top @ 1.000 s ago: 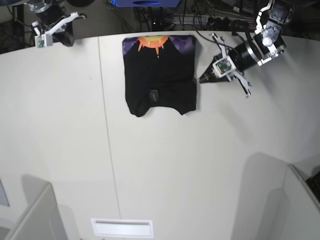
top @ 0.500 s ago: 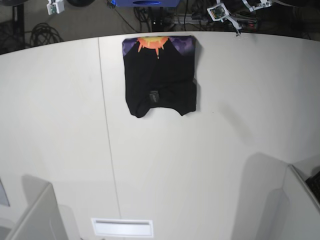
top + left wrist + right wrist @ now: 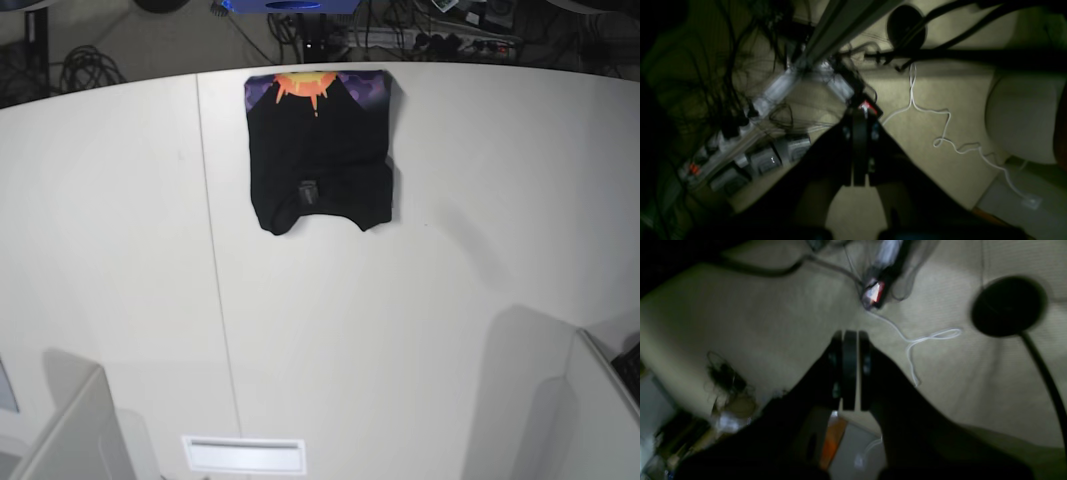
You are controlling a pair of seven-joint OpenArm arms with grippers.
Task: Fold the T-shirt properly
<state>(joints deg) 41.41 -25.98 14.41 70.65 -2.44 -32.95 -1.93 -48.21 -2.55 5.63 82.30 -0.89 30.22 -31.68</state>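
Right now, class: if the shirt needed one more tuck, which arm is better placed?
Neither. Left gripper and right gripper, both shut, face the floor; the T-shirt lies folded on the table.

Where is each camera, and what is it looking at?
Base: high above, looking down at the white table and the folded T-shirt; no arms show.
Left wrist: on the left arm, facing the floor and power strips; the shut left gripper shows.
Right wrist: on the right arm, facing the floor; the shut right gripper shows.
Shared: both wrist views show a white cable and a round black base.
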